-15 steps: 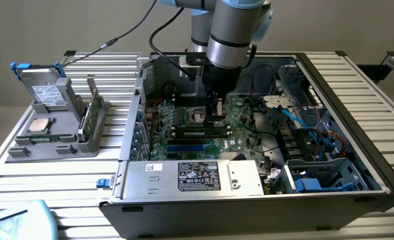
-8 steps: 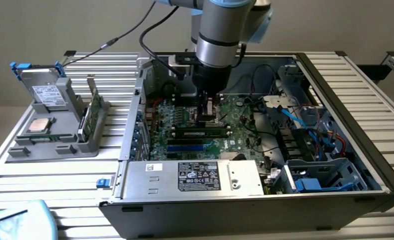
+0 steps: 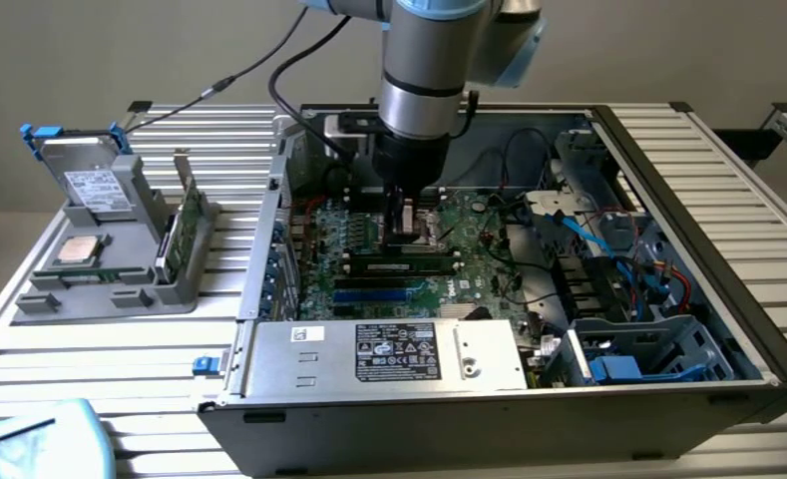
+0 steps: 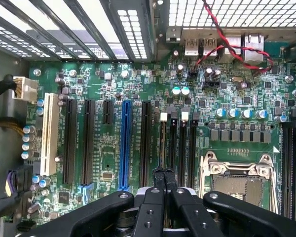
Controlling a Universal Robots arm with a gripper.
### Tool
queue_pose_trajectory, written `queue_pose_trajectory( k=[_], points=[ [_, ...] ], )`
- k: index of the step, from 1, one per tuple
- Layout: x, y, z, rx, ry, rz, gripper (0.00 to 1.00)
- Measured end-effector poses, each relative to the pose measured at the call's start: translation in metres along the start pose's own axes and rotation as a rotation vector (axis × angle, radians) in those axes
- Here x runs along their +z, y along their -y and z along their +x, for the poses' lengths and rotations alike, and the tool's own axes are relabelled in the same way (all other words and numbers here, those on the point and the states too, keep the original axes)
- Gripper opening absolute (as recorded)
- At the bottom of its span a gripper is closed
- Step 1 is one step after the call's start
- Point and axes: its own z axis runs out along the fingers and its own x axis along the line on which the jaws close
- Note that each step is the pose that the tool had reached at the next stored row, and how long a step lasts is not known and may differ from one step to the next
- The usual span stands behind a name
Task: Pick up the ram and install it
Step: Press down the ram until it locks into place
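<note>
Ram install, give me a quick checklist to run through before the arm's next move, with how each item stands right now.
1. Gripper over the motherboard: ok.
2. Gripper lined up with the slots: ok.
3. Ram along a slot under the gripper: ok.
4. Ram fully seated: cannot tell.
5. Blue cable away from the gripper: ok.
6. Gripper's hold on the ram: none.
</note>
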Motion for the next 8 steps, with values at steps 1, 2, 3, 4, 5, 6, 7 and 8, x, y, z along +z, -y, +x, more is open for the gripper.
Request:
queue_pose_trajectory(
  k=[1, 2, 3, 4, 5, 6, 7, 8],
  points=[
    [0.0006, 0.0, 0.0, 0.0, 0.0, 0.0004, 0.1],
    [0.0012, 0.0001, -0.0001, 0.0, 0.0, 0.0007, 0.1],
    [0.0018, 0.0002, -0.0001, 0.0, 0.0, 0.0007, 0.1],
    [0.0024, 0.0003, -0.0002, 0.0, 0.0, 0.0007, 0.1],
    [0.0033, 0.0004, -0.0002, 0.0, 0.0, 0.0007, 0.1],
    [0.0044, 0.0005, -0.0003, 0.0, -0.0001, 0.0008, 0.1],
    [0.0057, 0.0007, -0.0004, 0.0, -0.0003, 0.0007, 0.1],
    [0.0069, 0.0008, -0.0004, 0.0, -0.0012, 0.0002, 0.1]
  ],
)
